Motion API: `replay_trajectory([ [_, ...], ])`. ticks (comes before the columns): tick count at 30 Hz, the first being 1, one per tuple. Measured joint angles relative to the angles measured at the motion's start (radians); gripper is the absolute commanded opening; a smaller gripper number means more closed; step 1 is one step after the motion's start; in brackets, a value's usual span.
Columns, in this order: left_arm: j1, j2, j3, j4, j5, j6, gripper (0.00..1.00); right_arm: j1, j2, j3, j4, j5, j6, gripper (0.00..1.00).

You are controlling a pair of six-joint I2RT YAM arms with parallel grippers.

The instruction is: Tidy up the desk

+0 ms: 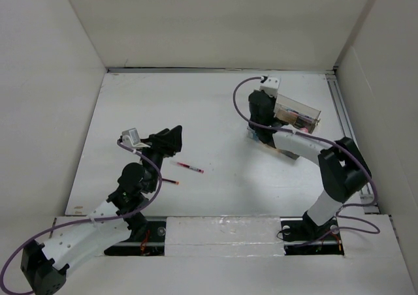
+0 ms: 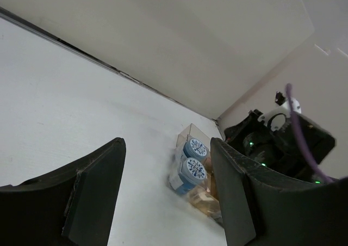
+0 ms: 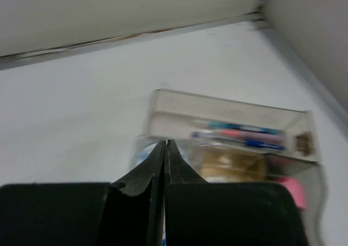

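The white counter (image 1: 215, 112) spreads beneath both arms, the left jaws released near two loose pens (image 1: 191, 168), the right jaws clenched on nothing beside the clear tray (image 1: 297, 115) at its far right.

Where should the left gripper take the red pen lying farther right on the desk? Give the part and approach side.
Take the pen at mid-barrel, from straight above, the open left gripper turned so its fingers close across the barrel. It lies flat and thin on the desk, with bare surface along both long sides.
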Motion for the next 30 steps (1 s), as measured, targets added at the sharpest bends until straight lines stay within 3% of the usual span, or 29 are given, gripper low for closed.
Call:
replay_trajectory([
  [4, 0.0, -0.016, 0.0, -0.014, -0.024, -0.008, 0.59, 0.141, -0.126, 0.046, -0.207, -0.324, 0.173, 0.03],
  [6, 0.0, -0.04, -0.004, -0.03, -0.053, -0.019, 0.59, 0.214, -0.172, 0.033, -0.239, -0.497, 0.217, 0.15],
  [7, 0.0, -0.055, -0.006, -0.037, -0.066, -0.026, 0.59, 0.254, -0.182, 0.026, -0.251, -0.576, 0.234, 0.3],
  [9, 0.0, -0.116, -0.023, -0.056, -0.111, -0.051, 0.59, 0.331, -0.169, 0.02, -0.276, -0.698, 0.258, 0.44],
  [13, 0.0, -0.184, -0.049, -0.058, -0.163, -0.081, 0.59, 0.444, -0.06, 0.022, -0.344, -0.834, 0.277, 0.51],
  [20, 0.0, -0.242, -0.076, -0.106, -0.275, -0.168, 0.59, 0.496, 0.148, 0.1, -0.471, -0.927, 0.256, 0.52],
  [26, 0.0, -0.239, -0.077, -0.126, -0.296, -0.18, 0.59, 0.516, 0.231, 0.226, -0.521, -0.949, 0.223, 0.51],
  [29, 0.0, -0.235, -0.076, -0.135, -0.299, -0.181, 0.59, 0.522, 0.259, 0.261, -0.529, -0.952, 0.212, 0.44],
  [30, 0.0, -0.234, -0.077, -0.137, -0.299, -0.181, 0.59, 0.523, 0.274, 0.274, -0.537, -0.95, 0.21, 0.34],
])
